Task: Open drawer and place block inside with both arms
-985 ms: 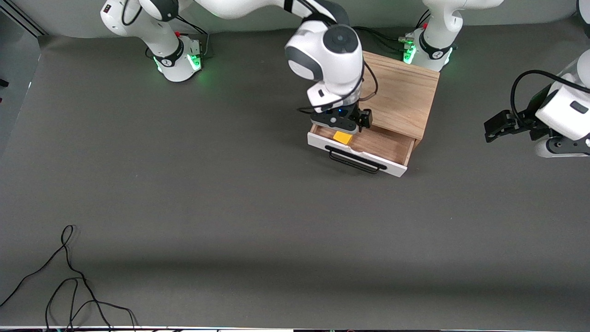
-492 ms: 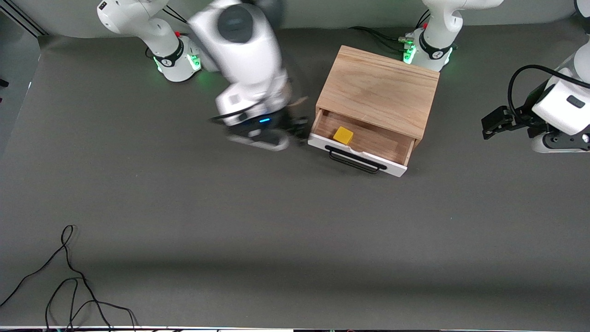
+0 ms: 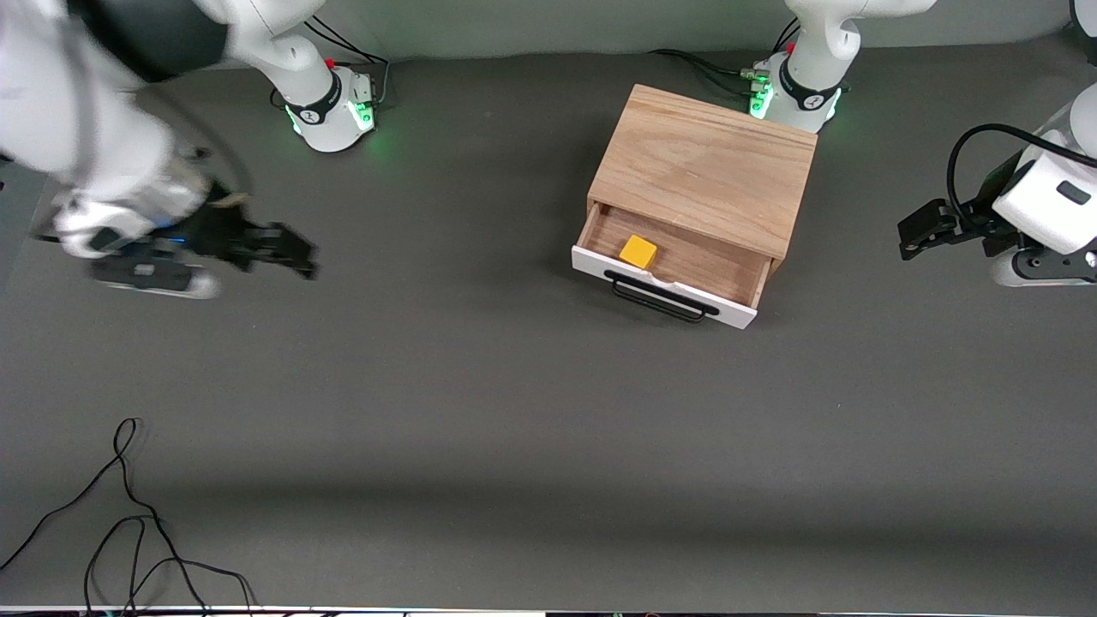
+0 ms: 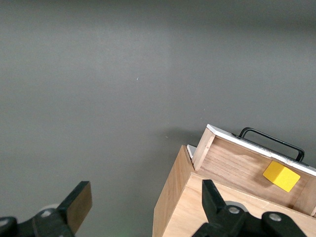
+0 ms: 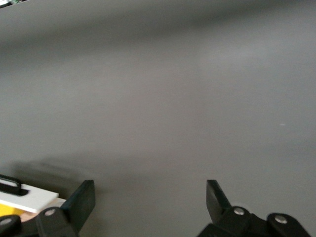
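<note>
Drawer [image 3: 677,272] open toward front camera, block [image 3: 638,251] inside; both pincers [image 3: 287,248] [image 3: 917,230] spread, empty

One wooden box [image 3: 704,167] stands on the table [image 3: 480,411], holding two drawers, the open one with one black bar handle [image 3: 660,298]. One yellow block [image 3: 638,252] lies in that drawer. Two robot arms are present, each with one gripper: the right gripper [image 3: 287,248] and the left gripper [image 3: 917,233]. One black cable [image 3: 128,523] lies loose, well apart from the box.
</note>
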You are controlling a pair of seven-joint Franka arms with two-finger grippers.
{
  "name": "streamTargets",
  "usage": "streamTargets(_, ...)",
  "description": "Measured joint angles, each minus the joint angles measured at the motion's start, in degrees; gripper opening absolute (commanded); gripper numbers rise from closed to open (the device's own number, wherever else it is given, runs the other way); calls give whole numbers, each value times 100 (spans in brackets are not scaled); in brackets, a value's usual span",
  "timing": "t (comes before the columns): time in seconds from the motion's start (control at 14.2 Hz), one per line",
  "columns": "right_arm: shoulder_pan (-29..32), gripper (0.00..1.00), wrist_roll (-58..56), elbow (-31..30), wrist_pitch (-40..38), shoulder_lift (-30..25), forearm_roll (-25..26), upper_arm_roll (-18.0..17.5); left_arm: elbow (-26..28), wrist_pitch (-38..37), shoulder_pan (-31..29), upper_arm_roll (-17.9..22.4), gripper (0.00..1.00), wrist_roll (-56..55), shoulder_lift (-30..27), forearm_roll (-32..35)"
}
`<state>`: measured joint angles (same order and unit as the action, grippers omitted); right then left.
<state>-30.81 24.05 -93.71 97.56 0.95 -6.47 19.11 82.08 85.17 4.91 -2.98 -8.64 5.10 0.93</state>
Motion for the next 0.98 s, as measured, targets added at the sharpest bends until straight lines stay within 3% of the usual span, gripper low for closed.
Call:
streamTargets(0.28,-3,100,-670,-344,-210,-375,163,686,2,39,0,0,99,0,0,-1)
streamTargets(0.63,110,100,-1020,-433,-207,-353,234,729,8,118,-1,1,99,0,0,-1)
streamTargets(0.7,407,100,-1186,-441,-206,-325,237,458,9,119,0,1,99,0,0,-1)
streamTargets(0.91,1819,100,-1545,-441,-204,-270,293,-940,10,119,-1,2,99,0,0,-1)
streamTargets(0.98,2081,100,-1578,-441,-208,-270,356,-1180,10,119,-1,2,99,0,0,-1)
